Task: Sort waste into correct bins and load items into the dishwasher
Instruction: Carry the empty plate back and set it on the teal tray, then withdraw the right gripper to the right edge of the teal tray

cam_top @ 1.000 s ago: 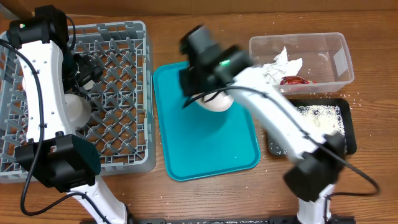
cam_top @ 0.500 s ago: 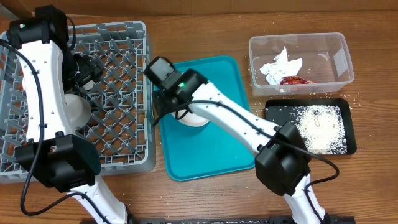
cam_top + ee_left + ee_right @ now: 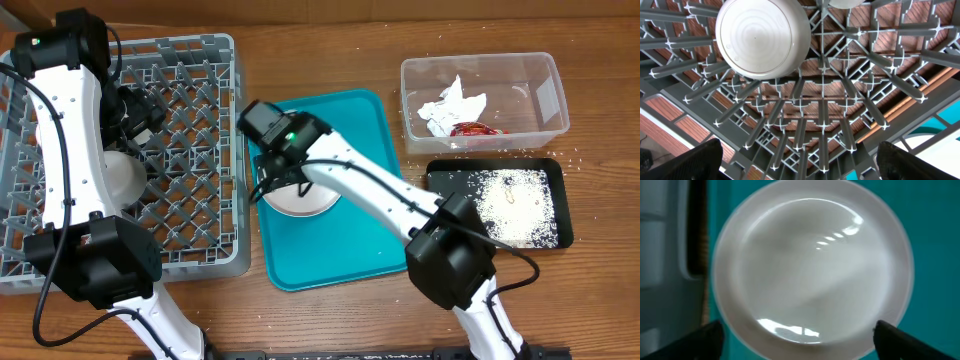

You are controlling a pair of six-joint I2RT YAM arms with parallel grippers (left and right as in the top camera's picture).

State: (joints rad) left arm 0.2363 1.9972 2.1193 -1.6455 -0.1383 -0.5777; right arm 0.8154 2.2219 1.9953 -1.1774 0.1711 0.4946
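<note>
I see right gripper [image 3: 800, 342] released, fingers wide over white plate [image 3: 810, 265] on teal tray [image 3: 340, 245]; the arm hides most of it overhead. Left gripper [image 3: 801, 162] spread above dish rack [image 3: 825, 115]. Red wrapper [image 3: 470, 129] print unreadable.

A teal serving tray [image 3: 345, 245] lay flat on the wooden counter [image 3: 600, 310], near its middle and turned slightly askew. It had rounded corners and a low raised rim. The counter showed brown wood grain.
</note>
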